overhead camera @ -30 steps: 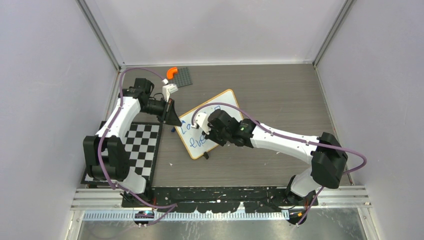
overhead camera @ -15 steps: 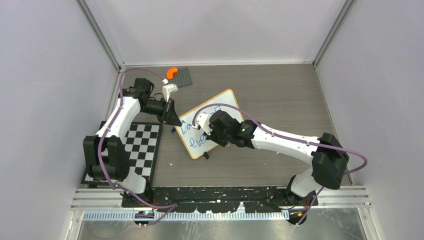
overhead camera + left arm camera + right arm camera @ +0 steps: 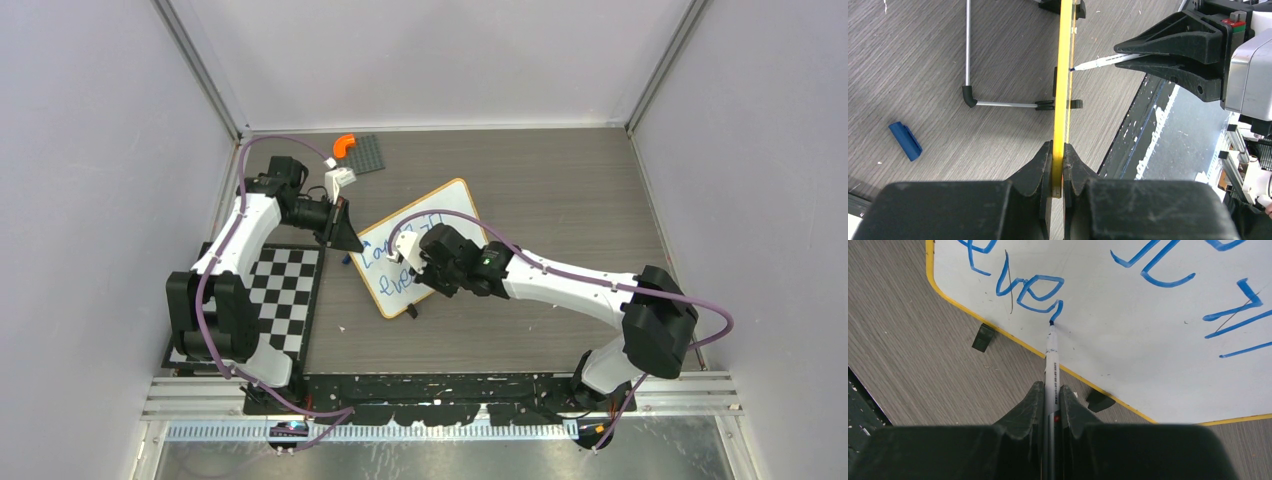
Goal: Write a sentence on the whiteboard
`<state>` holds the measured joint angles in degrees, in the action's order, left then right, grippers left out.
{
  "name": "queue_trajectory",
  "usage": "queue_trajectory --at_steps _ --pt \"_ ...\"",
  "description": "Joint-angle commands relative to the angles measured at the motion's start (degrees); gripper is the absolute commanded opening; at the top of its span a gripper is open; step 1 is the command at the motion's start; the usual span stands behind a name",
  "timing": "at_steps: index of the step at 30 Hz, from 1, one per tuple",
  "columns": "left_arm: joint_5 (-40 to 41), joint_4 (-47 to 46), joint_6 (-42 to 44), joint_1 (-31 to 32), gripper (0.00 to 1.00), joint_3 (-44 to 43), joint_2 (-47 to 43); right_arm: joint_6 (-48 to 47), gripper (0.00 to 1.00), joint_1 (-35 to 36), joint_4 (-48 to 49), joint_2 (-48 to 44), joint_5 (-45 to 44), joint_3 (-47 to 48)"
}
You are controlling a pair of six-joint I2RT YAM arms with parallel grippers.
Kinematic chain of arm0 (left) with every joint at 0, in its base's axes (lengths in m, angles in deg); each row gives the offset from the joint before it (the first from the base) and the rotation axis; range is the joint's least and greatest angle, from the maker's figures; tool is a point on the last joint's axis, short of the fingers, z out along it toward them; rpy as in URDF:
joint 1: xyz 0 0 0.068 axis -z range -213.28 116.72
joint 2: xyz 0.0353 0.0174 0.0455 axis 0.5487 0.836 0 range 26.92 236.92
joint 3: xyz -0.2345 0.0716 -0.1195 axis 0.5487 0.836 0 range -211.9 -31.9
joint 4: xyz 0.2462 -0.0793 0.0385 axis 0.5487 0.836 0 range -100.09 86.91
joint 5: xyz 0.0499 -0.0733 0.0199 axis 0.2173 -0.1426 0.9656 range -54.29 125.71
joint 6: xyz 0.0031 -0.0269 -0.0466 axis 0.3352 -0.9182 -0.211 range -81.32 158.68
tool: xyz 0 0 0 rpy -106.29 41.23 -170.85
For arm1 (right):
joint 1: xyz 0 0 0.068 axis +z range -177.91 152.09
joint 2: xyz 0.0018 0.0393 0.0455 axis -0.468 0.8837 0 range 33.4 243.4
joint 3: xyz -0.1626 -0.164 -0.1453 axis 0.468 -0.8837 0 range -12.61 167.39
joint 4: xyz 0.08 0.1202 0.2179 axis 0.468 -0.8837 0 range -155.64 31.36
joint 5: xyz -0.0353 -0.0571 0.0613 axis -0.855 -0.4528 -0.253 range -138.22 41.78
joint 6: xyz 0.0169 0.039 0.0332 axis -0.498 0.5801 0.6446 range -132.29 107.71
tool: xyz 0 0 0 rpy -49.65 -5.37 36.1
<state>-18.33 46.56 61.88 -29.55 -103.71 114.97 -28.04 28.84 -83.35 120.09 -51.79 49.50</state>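
Look at the whiteboard point(image 3: 452, 203): it sits mid-bench, skewed, with its long axis running from the near left up toward the far right. The left hand point(image 3: 346, 238) is at its left end. In the left wrist view the board point(image 3: 1064, 75) shows edge-on as a thin yellow strip, and that hand point(image 3: 1058, 150) is closed tight on the rim, one finger on each face. Black clip feet poke out on either side of the strip.

The right hand point(image 3: 412, 252) reaches in over the writing face, clamped on a slim white marker point(image 3: 1050, 355). The marker's length points straight out of the hand point(image 3: 1050, 387) at the board. Its tip touches the white surface point(image 3: 1148, 340), right at the end of the last blue stroke. From the left wrist view the marker point(image 3: 1103, 61) meets the board's face nearly square on.

The sentence point(image 3: 385, 268) runs in blue, in two lines along the board's long axis. Close up, the lower line point(image 3: 1028, 287) reads something like "ever" so far.

A small blue piece point(image 3: 905, 141) lies loose on the bench beside the board. A checkerboard mat point(image 3: 285, 290) sits by the left arm. A grey studded plate point(image 3: 367, 155) lies at the far edge with an orange piece point(image 3: 344, 144) beside it.
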Motion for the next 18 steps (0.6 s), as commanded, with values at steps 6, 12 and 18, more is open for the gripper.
queue_trajectory --at_steps 6,12,18 --pt "1.3 -0.1 0.8 -0.1 0.00 -0.5 -1.3 0.6 0.00 -2.7 2.2 -1.0 -0.7 4.8" --pt "1.3 -0.2 0.8 -0.1 0.00 -0.4 -1.3 0.6 0.00 -2.9 1.7 -1.1 -0.4 4.4" --pt "0.9 -0.2 0.6 -0.1 0.00 -0.7 -1.3 0.4 0.00 -2.8 0.4 -2.8 0.0 3.5"
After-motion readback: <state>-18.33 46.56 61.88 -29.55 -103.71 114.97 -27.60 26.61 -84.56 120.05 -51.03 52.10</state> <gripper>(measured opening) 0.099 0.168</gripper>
